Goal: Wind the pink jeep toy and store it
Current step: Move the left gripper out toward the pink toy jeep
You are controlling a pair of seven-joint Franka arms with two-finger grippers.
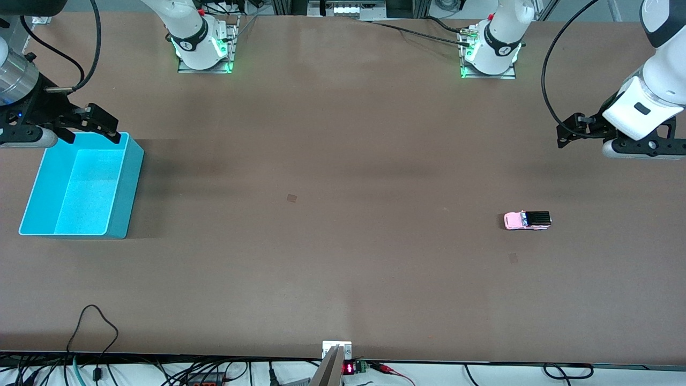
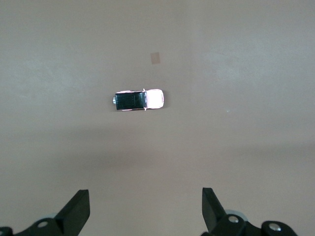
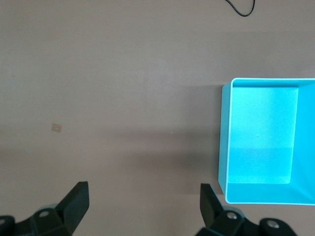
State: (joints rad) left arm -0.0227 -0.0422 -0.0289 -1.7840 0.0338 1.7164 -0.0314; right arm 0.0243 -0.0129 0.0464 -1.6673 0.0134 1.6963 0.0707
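Note:
The pink jeep toy [image 1: 527, 220] stands on its wheels on the brown table toward the left arm's end, small, with a black rear roof. In the left wrist view the jeep [image 2: 139, 100] lies well ahead of the open left gripper [image 2: 145, 196]. That left gripper [image 1: 569, 130] hangs in the air over the table top toward its own end, with nothing in it. The right gripper [image 1: 92, 138] hovers open over the rim of the turquoise bin [image 1: 127, 187]. Its wrist view shows the open right gripper [image 3: 144, 189] beside the bin's wall [image 3: 224, 142]; the bin holds nothing.
Two small square marks [image 1: 291, 198] [image 1: 513, 258] lie flat on the table. A metal bracket [image 1: 336, 348] and a black cable loop [image 1: 94, 327] sit at the table's edge nearest the front camera. The arms' bases [image 1: 203, 48] [image 1: 490, 53] stand along the edge farthest from it.

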